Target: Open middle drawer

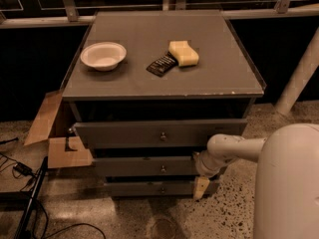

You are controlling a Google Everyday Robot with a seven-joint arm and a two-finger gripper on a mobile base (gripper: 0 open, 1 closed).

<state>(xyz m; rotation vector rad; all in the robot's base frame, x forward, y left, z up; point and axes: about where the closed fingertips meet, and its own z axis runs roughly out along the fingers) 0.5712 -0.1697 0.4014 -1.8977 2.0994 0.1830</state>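
**A:** where's the middle drawer [134, 166]?

**B:** lower centre, under the jutting top drawer [119, 133]. The gripper [201, 186] sits low by its right end, off the knob [163, 169] (probably why nothing's pulled yet). Open or closed? Can't tell.

Dim, warm overhead light on the counter [224, 63]; deep shadow beneath it; gripper [201, 187], lower centre-right, faintly lit.

Nothing readable is showing anywhere, not even on the dark packet [160, 64] lying on the worktop [219, 73]; the hand [201, 185] is hanging at the right end of the middle drawer [139, 167], reaching just below it.
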